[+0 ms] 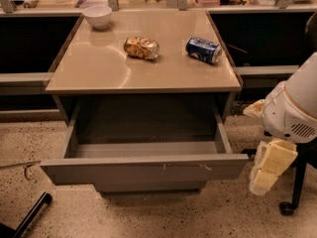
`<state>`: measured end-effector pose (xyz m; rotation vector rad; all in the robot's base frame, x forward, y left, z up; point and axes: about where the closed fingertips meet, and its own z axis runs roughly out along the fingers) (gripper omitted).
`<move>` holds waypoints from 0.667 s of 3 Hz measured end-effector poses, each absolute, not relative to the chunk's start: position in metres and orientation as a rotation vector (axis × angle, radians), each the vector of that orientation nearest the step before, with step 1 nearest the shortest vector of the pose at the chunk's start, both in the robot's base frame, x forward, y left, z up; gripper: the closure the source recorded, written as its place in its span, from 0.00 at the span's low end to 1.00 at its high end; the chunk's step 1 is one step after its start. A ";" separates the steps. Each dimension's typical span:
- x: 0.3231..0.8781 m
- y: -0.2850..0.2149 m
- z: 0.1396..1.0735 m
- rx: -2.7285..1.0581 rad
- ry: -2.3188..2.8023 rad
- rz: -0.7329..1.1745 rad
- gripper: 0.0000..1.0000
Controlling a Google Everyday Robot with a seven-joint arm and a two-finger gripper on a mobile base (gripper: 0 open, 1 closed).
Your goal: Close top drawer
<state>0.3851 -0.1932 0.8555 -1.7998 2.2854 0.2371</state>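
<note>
One top drawer [124, 170] standing open, gripper [268, 168] beside its right front corner, grip state unclear.

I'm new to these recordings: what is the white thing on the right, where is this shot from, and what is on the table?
One camera looks down on a table; its mounting is unknown. The white shape at right is the robot's arm. The cream part below it is its hand, which hangs right of the top drawer and touches nothing. That drawer is pulled wide open and looks empty. On the table lie a bowl, a crumpled can and a blue can on its side.
</note>
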 end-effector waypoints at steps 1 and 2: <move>0.375 -0.183 0.826 -1.841 2.268 0.325 0.00; 0.361 -0.174 0.789 -1.894 2.230 0.409 0.00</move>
